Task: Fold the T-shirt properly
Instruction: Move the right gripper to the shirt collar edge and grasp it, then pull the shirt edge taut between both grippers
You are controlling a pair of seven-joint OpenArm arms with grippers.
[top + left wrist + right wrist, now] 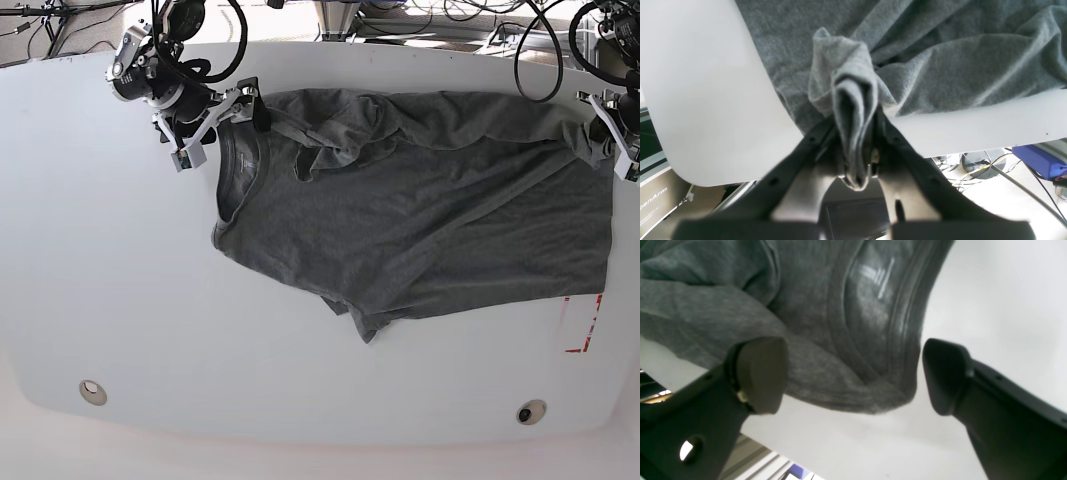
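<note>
The T-shirt (pixel 420 225) lies spread but rumpled on the white worktop (pixel 120 300), seemingly with no neat fold made yet; the left gripper (pixel 857 143) has its jaws clamped on a hem corner, while the right gripper (pixel 853 373) hovers, jaws apart, at the collar.
</note>
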